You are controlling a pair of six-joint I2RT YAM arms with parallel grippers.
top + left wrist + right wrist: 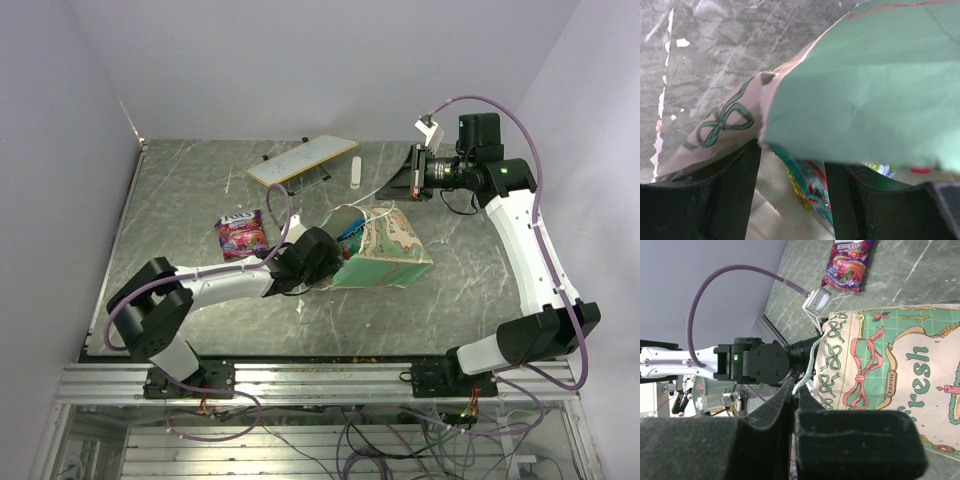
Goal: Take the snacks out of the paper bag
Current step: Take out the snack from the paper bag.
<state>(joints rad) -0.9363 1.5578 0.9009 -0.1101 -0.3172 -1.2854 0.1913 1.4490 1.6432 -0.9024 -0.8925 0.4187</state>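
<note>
Grey marbled desk [180, 200] fills the space between pale walls. At its middle the mint-green paper bag [385, 250] lies tipped on its side, with its printed face up and its mouth turned toward the left arm. The left claw [332, 256] sits at that mouth with its fingers [730, 195] apart. Between them a red-and-green packet [809, 187] shows inside the bag, with bits of other colourful packets near it. One purple packet [241, 233] lies flat on the desk, left of the bag and apart from it. The right claw [412, 178], off past the bag's far side, is pinched together on the bag's white cord handle [807, 367].
</note>
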